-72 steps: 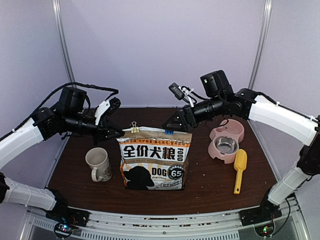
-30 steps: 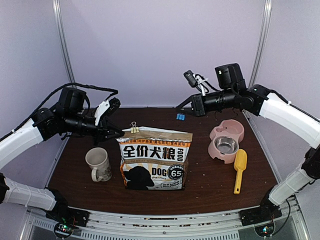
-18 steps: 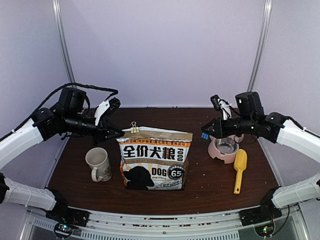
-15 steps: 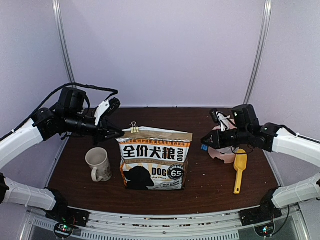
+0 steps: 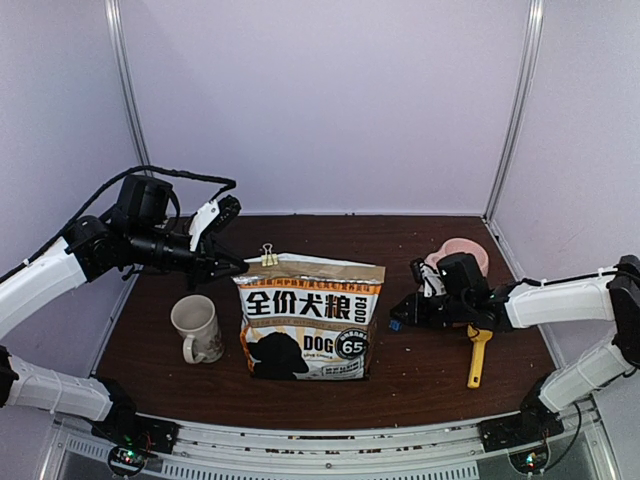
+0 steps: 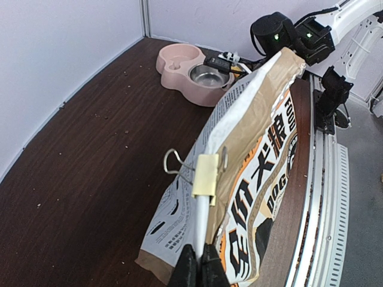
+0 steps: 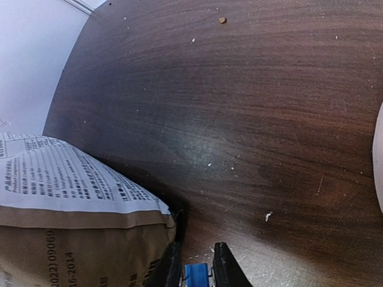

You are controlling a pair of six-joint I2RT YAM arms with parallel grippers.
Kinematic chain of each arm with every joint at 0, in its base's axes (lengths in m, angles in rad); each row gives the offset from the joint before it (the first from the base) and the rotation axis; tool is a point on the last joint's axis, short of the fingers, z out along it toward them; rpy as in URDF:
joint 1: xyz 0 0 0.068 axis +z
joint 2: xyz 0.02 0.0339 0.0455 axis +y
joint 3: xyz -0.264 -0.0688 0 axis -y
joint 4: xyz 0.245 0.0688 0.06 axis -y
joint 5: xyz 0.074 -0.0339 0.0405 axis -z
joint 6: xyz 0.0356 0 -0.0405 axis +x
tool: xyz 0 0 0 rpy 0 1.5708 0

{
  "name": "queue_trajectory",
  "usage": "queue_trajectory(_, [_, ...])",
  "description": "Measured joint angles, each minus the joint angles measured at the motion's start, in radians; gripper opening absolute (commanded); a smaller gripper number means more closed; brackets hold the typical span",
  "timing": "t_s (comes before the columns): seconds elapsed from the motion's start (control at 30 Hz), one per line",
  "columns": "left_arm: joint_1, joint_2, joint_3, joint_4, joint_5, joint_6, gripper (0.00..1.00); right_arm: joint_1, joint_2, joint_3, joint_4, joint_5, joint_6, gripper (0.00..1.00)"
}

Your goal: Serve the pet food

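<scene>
The brown "DOG FOOD" bag (image 5: 308, 318) stands upright mid-table; the pet food itself is hidden inside it. My left gripper (image 5: 238, 266) is shut on the bag's top left corner (image 6: 206, 239), just below a cream binder clip (image 6: 206, 174) that pinches the folded top. My right gripper (image 5: 397, 322) hangs low over the table just right of the bag (image 7: 72, 227). A small blue clip (image 7: 196, 276) sits between its fingers, which are opening.
A pink double bowl (image 5: 462, 252) with a steel insert (image 6: 206, 75) stands at the back right, partly behind my right arm. A yellow scoop (image 5: 477, 358) lies in front of it. A white mug (image 5: 197, 328) stands left of the bag. Pale crumbs dot the tabletop.
My right arm has swung from the bag's top right, past the bowl, down to the table beside the bag, carrying the blue clip. The left arm and bag have not moved.
</scene>
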State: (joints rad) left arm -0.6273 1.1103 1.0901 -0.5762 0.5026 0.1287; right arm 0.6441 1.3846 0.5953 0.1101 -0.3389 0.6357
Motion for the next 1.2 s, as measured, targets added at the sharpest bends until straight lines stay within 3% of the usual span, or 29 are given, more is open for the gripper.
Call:
queue_trajectory(0.13, [0.0,0.0,0.0,0.0,0.0,0.0,0.0,0.0,0.051,-0.025,0.056,0.008,0.026,0.29])
queue_trajectory(0.4, [0.0,0.0,0.0,0.0,0.0,0.0,0.0,0.0,0.102,-0.039,0.1,0.044,0.043,0.67])
queue_trajectory(0.53, [0.0,-0.001,-0.001,0.0,0.0,0.0,0.0,-0.002,0.085,-0.048,0.089,0.069,0.041,0.76])
queue_trajectory(0.77, [0.0,-0.007,-0.005,0.0,0.0,0.0,0.0,-0.025,-0.142,-0.034,-0.077,0.133,-0.011,0.88])
queue_trajectory(0.9, [0.0,-0.009,-0.006,0.0,0.004,0.0,0.0,-0.028,-0.27,0.093,-0.202,0.115,-0.092,0.88])
queue_trajectory(1.2, [0.0,-0.011,-0.008,-0.001,0.012,0.0,0.0,0.055,-0.167,0.565,-0.388,-0.121,-0.28,0.88])
